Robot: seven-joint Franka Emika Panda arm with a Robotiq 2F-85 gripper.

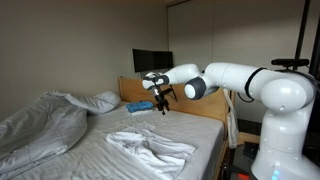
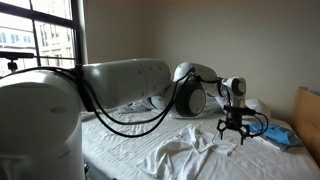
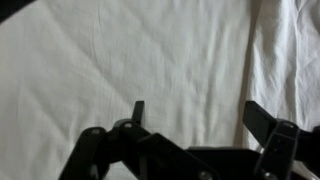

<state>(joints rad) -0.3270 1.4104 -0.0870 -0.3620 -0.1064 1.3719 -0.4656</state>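
Note:
My gripper (image 1: 162,103) hangs open and empty a little above the white bed sheet (image 1: 180,128), near the head of the bed. It also shows in an exterior view (image 2: 236,132) and in the wrist view (image 3: 195,115), where only bare wrinkled sheet (image 3: 120,60) lies between the fingers. A blue cloth (image 1: 139,106) lies on the sheet just beside the gripper, also seen in an exterior view (image 2: 282,137). A crumpled white garment (image 1: 150,147) lies on the bed farther down, also visible in an exterior view (image 2: 190,151).
A grey bunched duvet (image 1: 40,125) and a pillow (image 1: 100,100) lie at one side of the bed. A wooden headboard (image 1: 205,105) stands behind the gripper. A dark monitor (image 1: 150,60) sits past it. A window (image 2: 35,40) is at the far side.

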